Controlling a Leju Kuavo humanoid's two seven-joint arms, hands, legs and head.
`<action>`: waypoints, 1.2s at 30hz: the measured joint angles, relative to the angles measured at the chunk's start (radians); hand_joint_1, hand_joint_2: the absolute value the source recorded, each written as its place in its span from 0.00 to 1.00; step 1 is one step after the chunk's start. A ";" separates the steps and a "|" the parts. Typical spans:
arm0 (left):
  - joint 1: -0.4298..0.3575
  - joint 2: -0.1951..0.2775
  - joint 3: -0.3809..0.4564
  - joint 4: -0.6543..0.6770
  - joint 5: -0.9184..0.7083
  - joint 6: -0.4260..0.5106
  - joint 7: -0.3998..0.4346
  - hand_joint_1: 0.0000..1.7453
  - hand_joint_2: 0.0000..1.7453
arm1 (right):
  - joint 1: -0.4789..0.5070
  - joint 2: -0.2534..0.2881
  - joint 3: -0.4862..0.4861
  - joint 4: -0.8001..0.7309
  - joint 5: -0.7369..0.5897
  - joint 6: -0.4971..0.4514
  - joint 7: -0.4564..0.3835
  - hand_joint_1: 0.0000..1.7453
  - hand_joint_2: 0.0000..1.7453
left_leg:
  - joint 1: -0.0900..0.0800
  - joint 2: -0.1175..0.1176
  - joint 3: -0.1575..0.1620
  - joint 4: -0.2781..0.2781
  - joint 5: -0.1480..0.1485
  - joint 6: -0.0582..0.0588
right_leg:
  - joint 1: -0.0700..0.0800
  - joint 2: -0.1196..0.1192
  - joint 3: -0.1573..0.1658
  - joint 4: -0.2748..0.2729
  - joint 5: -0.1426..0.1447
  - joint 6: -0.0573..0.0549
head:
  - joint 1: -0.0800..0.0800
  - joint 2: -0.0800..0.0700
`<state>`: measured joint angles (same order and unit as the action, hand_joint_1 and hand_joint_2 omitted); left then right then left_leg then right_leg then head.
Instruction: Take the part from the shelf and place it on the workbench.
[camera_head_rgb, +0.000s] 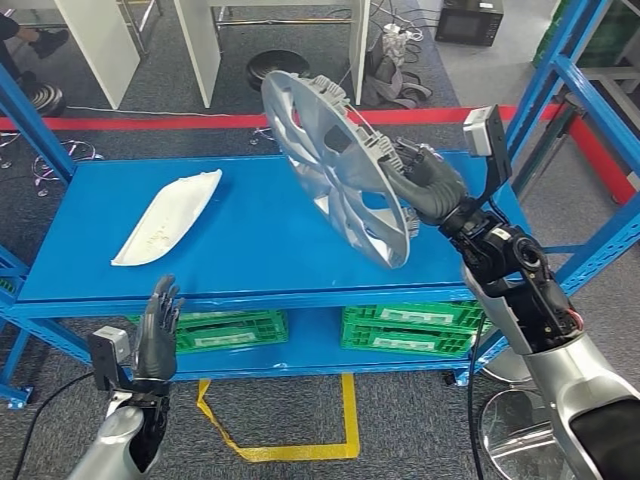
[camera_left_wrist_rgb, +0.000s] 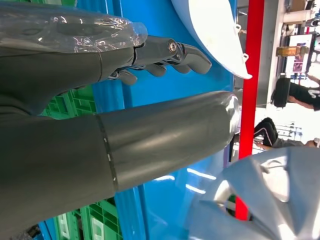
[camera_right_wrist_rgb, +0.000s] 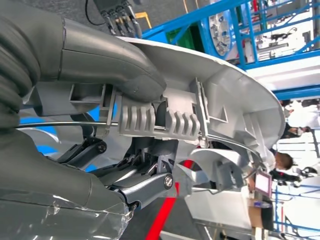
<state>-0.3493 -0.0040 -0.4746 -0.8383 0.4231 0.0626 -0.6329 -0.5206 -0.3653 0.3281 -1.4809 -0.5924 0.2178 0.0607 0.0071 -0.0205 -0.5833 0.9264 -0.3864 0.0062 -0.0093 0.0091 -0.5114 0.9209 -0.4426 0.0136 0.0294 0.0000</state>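
A silver wheel cover is held tilted on edge above the right half of the blue shelf. My right hand grips its rim from the right side. Close up, the thumb lies over the cover's rim and the fingers hook into the ribbed clips behind it. My left hand hovers open, fingers up, in front of the shelf's near left edge, holding nothing. From the left wrist, the open fingers point toward the shelf and the wheel cover shows beyond.
A long white plastic part lies on the shelf's left half. Green crates sit on the lower tier. Blue uprights frame the right side. Behind the shelf are white table legs, cables and a red floor line. Yellow tape marks the near floor.
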 joint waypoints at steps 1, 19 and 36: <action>0.000 0.000 0.000 0.000 0.000 0.000 0.000 0.00 0.00 | 0.000 0.000 -0.002 -0.005 0.000 0.000 0.000 1.00 1.00 | 0.000 0.000 0.000 0.000 0.000 0.000 | 0.000 0.000 0.000 0.000 0.000 0.000 | 0.000 0.000; -0.001 -0.004 0.000 0.012 -0.005 -0.004 -0.004 0.00 0.00 | 0.006 0.000 -0.027 -0.062 -0.014 -0.004 -0.007 1.00 1.00 | 0.000 0.000 0.000 0.000 0.000 0.000 | 0.000 0.000 0.000 0.000 0.000 0.000 | -0.001 0.000; -0.035 -0.012 0.001 0.052 -0.048 -0.035 -0.043 0.00 1.00 | 0.007 0.000 -0.075 -0.118 0.023 -0.038 -0.029 1.00 1.00 | 0.000 0.000 -0.001 0.000 0.000 0.000 | 0.000 0.000 -0.001 0.000 0.000 0.000 | -0.001 0.000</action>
<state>-0.3844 -0.0156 -0.4739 -0.7860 0.3752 0.0276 -0.6756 -0.5138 -0.3655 0.2533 -1.5988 -0.5698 0.1799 0.0312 0.0071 -0.0205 -0.5839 0.9264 -0.3863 0.0062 -0.0093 0.0090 -0.5121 0.9210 -0.4426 0.0136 0.0287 0.0000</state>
